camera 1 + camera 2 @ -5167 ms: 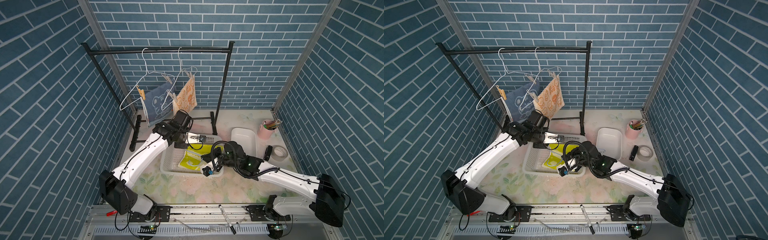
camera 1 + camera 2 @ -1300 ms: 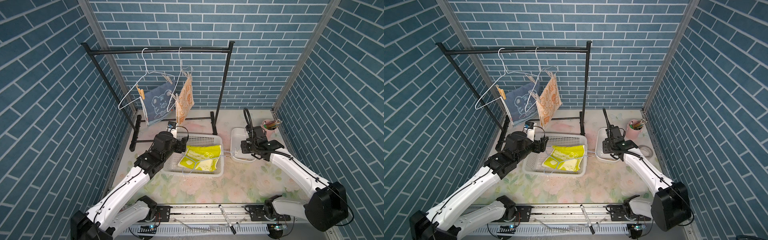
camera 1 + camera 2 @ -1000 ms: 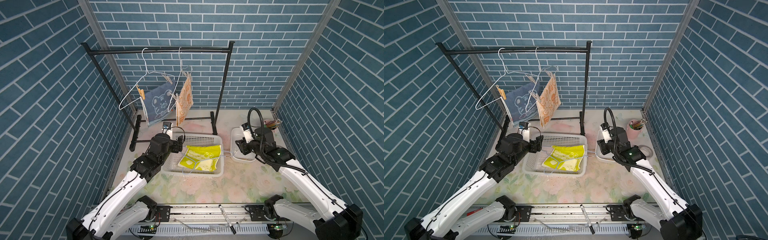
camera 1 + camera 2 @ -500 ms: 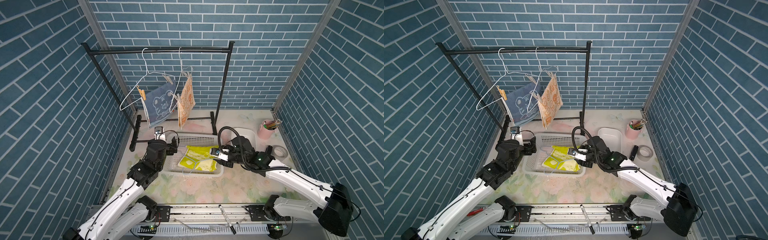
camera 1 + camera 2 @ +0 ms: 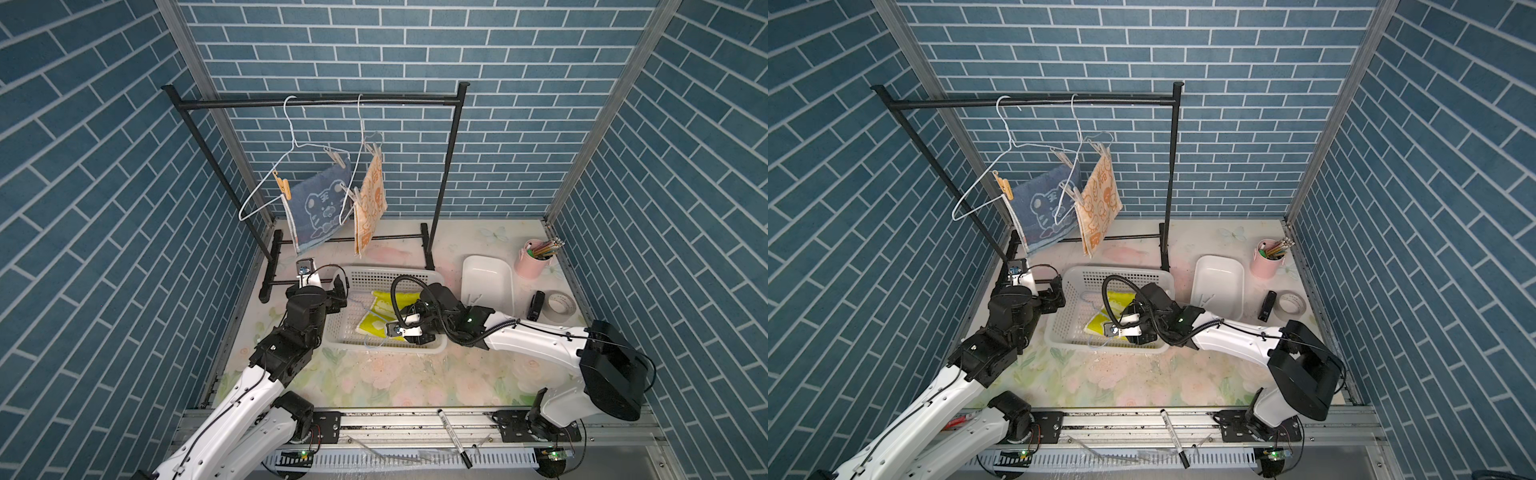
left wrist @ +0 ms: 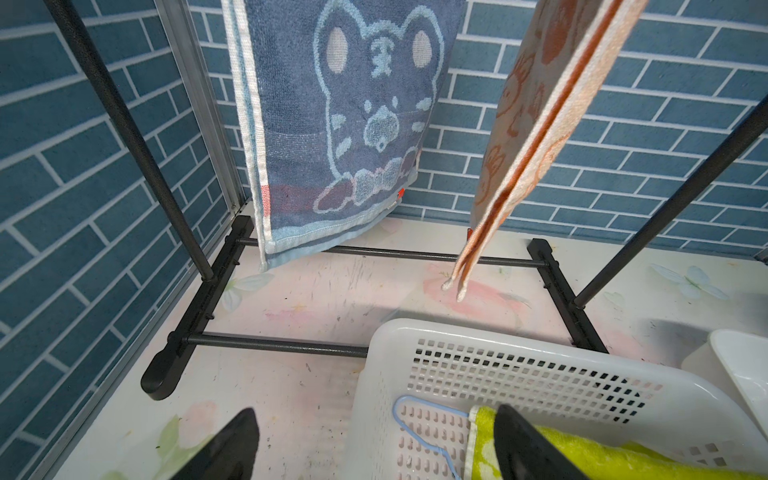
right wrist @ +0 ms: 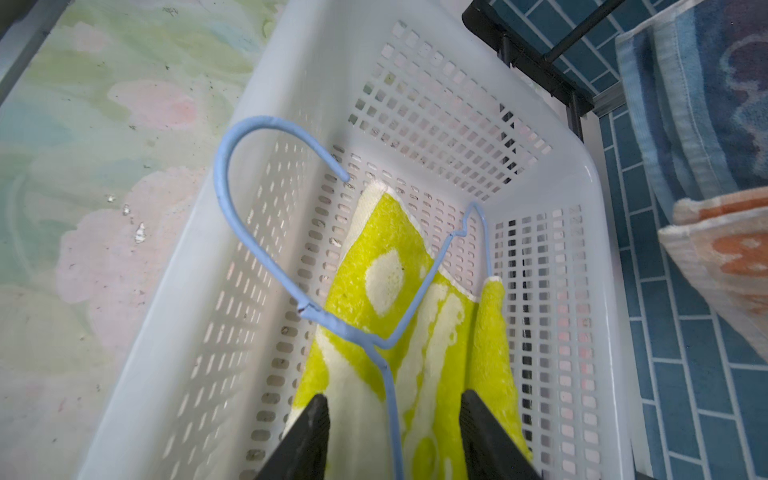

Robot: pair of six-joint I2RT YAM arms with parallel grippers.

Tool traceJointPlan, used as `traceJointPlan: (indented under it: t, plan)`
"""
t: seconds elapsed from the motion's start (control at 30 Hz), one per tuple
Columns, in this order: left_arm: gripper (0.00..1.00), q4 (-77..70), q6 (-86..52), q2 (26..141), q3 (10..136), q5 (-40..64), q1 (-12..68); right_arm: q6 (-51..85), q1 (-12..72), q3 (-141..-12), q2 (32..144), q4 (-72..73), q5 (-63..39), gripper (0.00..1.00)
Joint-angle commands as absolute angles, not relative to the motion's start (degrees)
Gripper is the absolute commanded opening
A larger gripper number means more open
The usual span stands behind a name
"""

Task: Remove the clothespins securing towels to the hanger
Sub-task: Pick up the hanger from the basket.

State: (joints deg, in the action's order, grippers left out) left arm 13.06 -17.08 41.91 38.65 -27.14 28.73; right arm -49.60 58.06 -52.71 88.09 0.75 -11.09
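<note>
Nearest to you, over the flower-printed worktop (image 5: 415, 374), the right gripper (image 7: 395, 399) reaches into the white perforated plastic basket (image 5: 382, 277). Its jaws stand apart, released. The thin blue wire hanger (image 7: 332, 322) passes between them without being pinched, above the fluffy yellow-green towel (image 7: 374, 249) that lies rumpled in the basket. The left gripper (image 6: 376, 411) is at the basket's left rim, with jaws wide and empty.

Behind, on the black metal rack (image 5: 316, 101), two white wire hangers (image 5: 289, 124) carry the denim-blue towel (image 5: 318, 208) and the orange-cream towel (image 5: 372, 199), both of looped terry. A yellow-orange clothespin (image 5: 282, 185) pins one blue corner, and pale clothespins (image 5: 338, 157) hold the others.
</note>
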Motion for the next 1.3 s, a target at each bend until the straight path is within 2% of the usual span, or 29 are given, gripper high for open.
traceJointPlan:
  t: [0.0, 0.53, 0.77, 1.0, 1.27]
  plan:
    - [0.89, 13.89, -17.51, 40.89, 38.28, -28.21, 28.23, -53.15, 58.71, -54.87, 90.65, 5.59, -10.29, 0.51]
    - [0.89, 14.72, -17.66, 39.99, 38.19, -28.57, 27.87, -54.15, 59.93, -54.66, 96.81, 11.76, -6.51, 0.28]
    - [0.89, 15.97, -16.99, 39.73, 39.01, -29.17, 27.87, -51.15, 60.01, -53.79, 94.94, 14.14, -5.39, 0.0]
    - [0.89, 17.63, -14.96, 38.36, 42.06, -27.81, 27.88, -42.06, 59.76, -55.84, 89.3, 10.25, 0.67, 0.0]
    - [0.85, 17.73, -17.85, 37.07, 42.45, -20.11, 27.87, -24.39, 57.05, -64.92, 81.83, -3.9, 3.81, 0.0]
